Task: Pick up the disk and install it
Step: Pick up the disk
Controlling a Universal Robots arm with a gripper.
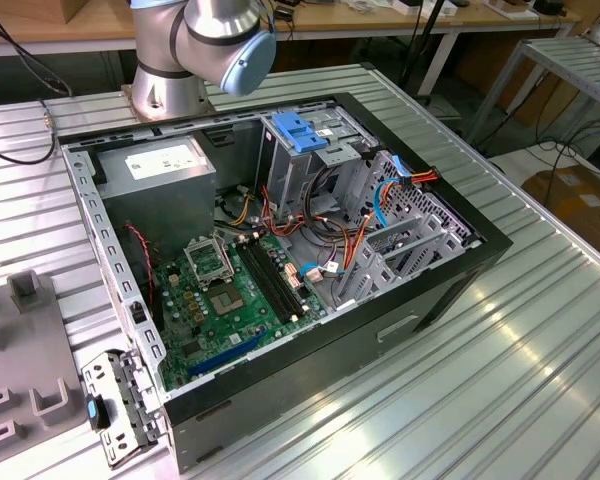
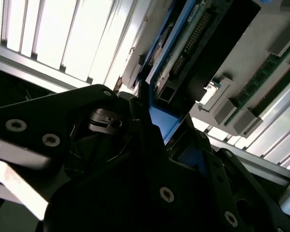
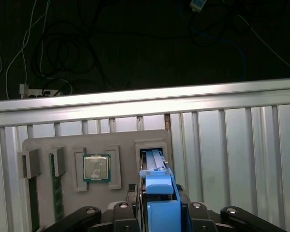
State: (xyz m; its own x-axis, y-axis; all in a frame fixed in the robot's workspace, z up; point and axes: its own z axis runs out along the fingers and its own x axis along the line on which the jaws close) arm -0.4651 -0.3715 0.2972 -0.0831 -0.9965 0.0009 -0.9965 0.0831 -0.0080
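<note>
Grey fixture tray (image 3: pixel 43 145) lies on the ribbed aluminium table (image 3: pixel 232 145) and carries a processor chip (image 3: pixel 96 168) and a memory stick (image 3: pixel 57 193) beside a slot. The disk (image 3: pixel 157 188) stands edge-on at that slot; whether it is clear of it, cannot tell. The gripper (image 3: pixel 159 215) points down over the tray, fingers pinching the disk's blue-railed sides. In the exterior view, the open computer case (image 1: pixel 450 270) sits beside the arm base (image 1: pixel 195 50).

No print can be made out

The white sticker (image 1: pixel 163 160) on the grey power-supply box (image 1: pixel 175 200) carries lines too small to read. The disk (image 3: pixel 158 192), clamped edge-on in the jaws, has its label hidden.
</note>
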